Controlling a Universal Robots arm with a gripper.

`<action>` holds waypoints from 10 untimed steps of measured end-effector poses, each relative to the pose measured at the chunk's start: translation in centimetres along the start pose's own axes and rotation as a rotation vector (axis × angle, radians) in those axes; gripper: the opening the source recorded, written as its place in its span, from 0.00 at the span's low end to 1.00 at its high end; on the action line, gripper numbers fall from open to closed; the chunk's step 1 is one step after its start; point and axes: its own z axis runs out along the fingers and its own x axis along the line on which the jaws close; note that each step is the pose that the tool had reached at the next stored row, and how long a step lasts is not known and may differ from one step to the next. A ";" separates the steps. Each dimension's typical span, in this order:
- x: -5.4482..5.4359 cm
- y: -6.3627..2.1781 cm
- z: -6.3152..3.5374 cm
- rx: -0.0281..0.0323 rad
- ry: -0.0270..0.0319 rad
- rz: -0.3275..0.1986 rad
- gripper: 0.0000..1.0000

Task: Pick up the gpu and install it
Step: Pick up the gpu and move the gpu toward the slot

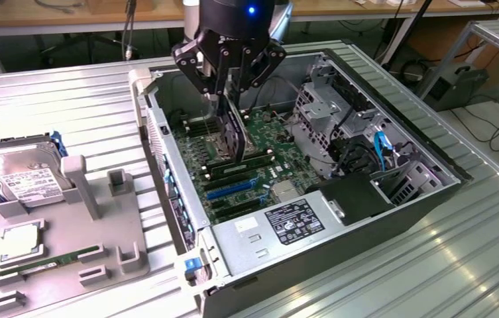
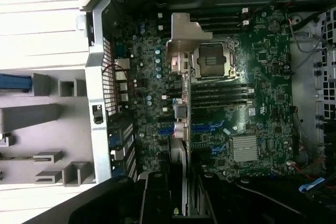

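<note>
Cannot make out the fan on the gpu, seen edge-on. Cannot tell contact between its lower edge and the slot. Cropped at the exterior view's left: drive. Too small to read: print on drive and power supply. Cropped above: tool.

Bright overhead light; glare washes out ribbed table; case interior shadowed, dim.
</note>
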 end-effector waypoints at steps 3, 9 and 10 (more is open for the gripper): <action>-0.3 0.16 0.16 0.0002 0.0001 0.000 0.26; -0.9 0.47 0.63 0.0006 0.0000 0.000 0.26; -1.0 0.50 0.71 0.0007 0.0000 0.000 0.26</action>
